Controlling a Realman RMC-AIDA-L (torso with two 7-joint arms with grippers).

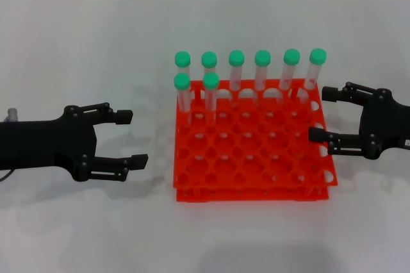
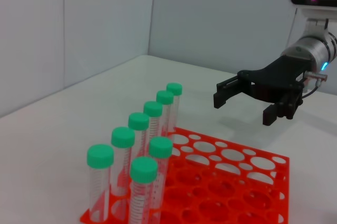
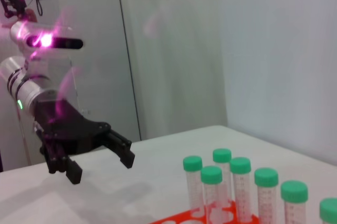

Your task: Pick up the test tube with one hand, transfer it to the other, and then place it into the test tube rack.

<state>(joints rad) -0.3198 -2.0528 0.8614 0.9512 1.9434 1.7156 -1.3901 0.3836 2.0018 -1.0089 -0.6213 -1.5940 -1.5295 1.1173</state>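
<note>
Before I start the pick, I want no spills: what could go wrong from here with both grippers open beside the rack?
1. The eight test tubes stand close together at the far side of the test tube rack; open fingers reaching for one could knock its neighbours.
2. The right gripper hovers at the rack's edge, so a low sweep might shove it.
3. The left gripper must cross bare table to reach them.

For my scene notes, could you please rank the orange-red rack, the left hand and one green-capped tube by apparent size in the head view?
1. Square orange-red plastic rack
2. Black two-finger left hand
3. Clear green-capped tube
</note>
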